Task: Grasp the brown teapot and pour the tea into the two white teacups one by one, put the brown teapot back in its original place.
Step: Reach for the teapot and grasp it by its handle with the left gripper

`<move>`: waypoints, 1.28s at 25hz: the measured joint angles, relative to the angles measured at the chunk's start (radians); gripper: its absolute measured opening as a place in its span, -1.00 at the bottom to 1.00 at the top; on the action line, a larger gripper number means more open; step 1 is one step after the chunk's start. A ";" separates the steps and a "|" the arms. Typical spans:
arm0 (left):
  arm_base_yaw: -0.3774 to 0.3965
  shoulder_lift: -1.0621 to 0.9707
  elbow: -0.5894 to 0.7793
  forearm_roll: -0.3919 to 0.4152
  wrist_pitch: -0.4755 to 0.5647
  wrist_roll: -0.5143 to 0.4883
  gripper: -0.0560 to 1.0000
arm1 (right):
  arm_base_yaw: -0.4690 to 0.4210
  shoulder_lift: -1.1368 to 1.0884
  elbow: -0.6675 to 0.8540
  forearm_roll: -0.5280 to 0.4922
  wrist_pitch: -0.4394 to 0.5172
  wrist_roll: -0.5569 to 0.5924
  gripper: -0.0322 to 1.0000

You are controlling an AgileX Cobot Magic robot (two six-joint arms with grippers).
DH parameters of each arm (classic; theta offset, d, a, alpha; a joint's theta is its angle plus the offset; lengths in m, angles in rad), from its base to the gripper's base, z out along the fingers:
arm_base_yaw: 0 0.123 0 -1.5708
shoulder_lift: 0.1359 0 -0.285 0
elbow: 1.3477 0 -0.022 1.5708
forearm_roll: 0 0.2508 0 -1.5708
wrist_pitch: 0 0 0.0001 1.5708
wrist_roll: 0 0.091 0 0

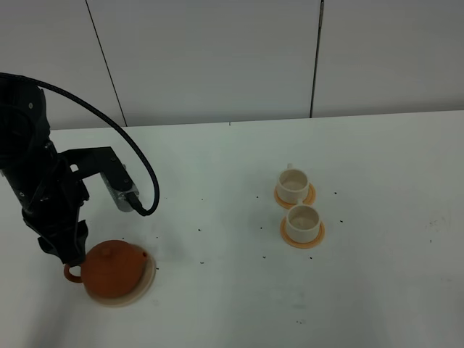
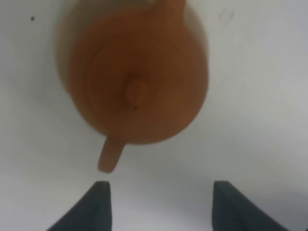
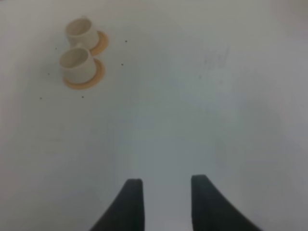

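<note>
**A:** Listing item one: brown teapot [image 1: 112,270]. Location?

**B:** Lower left of the high view, seated on its pale coaster [image 1: 143,290] on the table [image 1: 217,304]. Two white teacups [image 1: 293,185] [image 1: 303,221] sit on orange saucers [image 1: 317,236] right of centre, well apart from it.

**A:** Handling?

**B:** Judged to be rigid fired clay, so brittle if knocked. Probably weighty if full, though the contents are hidden. The round body looks smooth and likely slippery, and the lid [image 2: 136,92] may be loose. Best hold: the loop handle [image 2: 109,155], which points toward the left pincer [image 2: 161,192].

**A:** Pincers?

**B:** Left pincer: released, jaws wide, just beside the handle and not touching it. Right pincer [image 3: 163,192]: released, nothing between its jaws, over bare table.
</note>
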 joint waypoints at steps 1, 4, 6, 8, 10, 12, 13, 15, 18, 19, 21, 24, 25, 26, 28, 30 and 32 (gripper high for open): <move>0.000 0.005 0.000 0.005 0.000 -0.003 0.11 | 0.000 0.000 0.000 0.000 0.000 0.000 -0.47; 0.000 0.038 0.000 0.035 0.000 -0.017 0.11 | 0.000 0.000 0.000 0.000 0.000 0.000 -0.47; 0.000 0.059 0.000 0.056 0.000 -0.019 0.11 | 0.000 0.000 0.000 0.000 0.000 0.000 -0.47; 0.000 0.076 0.000 0.077 0.000 -0.022 0.11 | 0.000 0.000 0.000 0.000 0.000 0.000 -0.47; 0.000 0.093 0.000 0.096 0.000 -0.022 0.11 | 0.000 0.000 0.000 0.000 0.000 0.000 -0.47; 0.000 0.103 0.000 0.110 0.000 -0.023 0.11 | 0.000 0.000 0.000 0.000 0.000 0.000 -0.47; 0.000 0.108 0.000 0.115 0.000 -0.022 0.10 | 0.000 0.000 0.000 0.000 0.000 0.000 -0.47; 0.000 0.113 0.000 0.118 0.000 -0.012 0.07 | 0.000 0.000 0.000 0.000 0.000 0.000 -0.47; 0.000 0.131 0.000 0.130 0.000 0.012 0.01 | 0.000 0.000 0.000 0.000 0.000 0.000 -0.47; 0.000 0.138 0.000 0.135 0.000 0.020 -0.01 | 0.000 0.000 0.000 0.000 0.000 0.000 -0.47; 0.000 0.153 0.000 0.153 0.000 0.027 -0.06 | 0.000 0.000 0.000 0.000 0.000 0.000 -0.47; 0.000 0.163 0.000 0.175 -0.005 0.030 -0.11 | 0.000 0.000 0.000 0.000 0.000 0.000 -0.47; 0.000 0.163 0.000 0.182 -0.009 0.031 -0.12 | 0.000 0.000 0.000 0.000 0.000 0.000 -0.47; 0.000 0.163 0.000 0.189 -0.016 0.034 -0.13 | 0.000 0.000 0.000 0.000 0.000 0.000 -0.47; 0.000 0.163 0.000 0.198 -0.038 0.041 -0.13 | 0.000 0.000 0.000 0.000 0.000 0.000 -0.47; 0.000 0.163 0.000 0.198 -0.057 0.056 -0.13 | 0.000 0.000 0.000 0.000 0.000 0.000 -0.47; 0.000 0.163 0.000 0.197 -0.069 0.063 -0.13 | 0.000 0.000 0.000 0.000 0.000 0.000 -0.47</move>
